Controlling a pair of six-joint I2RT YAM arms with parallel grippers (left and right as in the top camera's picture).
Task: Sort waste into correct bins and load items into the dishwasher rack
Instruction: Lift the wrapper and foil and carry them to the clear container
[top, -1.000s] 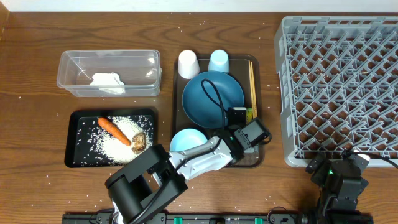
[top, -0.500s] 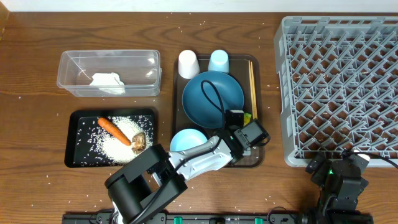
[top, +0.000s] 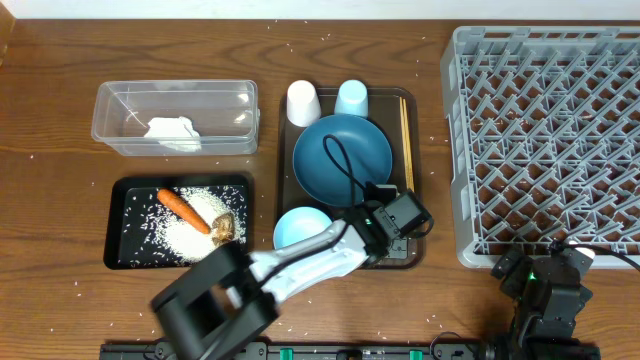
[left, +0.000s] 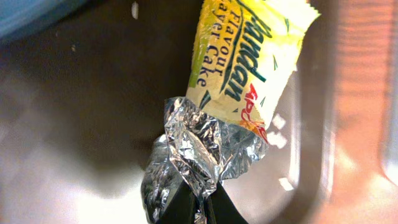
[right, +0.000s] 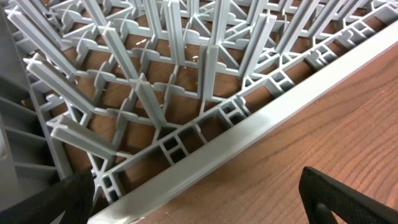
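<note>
Tub (top: 120, 88) behind shallow tray (top: 112, 225) at left, serving tray (top: 283, 150) centre, rack (top: 560, 130) right.

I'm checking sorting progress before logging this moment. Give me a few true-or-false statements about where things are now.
The dishwasher rack holds no dishes. True.
The crumpled white napkin lies in the black tray. False: it lies in the clear tub.
The left gripper pinches the silver foil end of the packet. True.
The orange carrot sits in the clear tub. False: it is in the black tray.
The right gripper is shut. False: its fingers stand wide apart.
</note>
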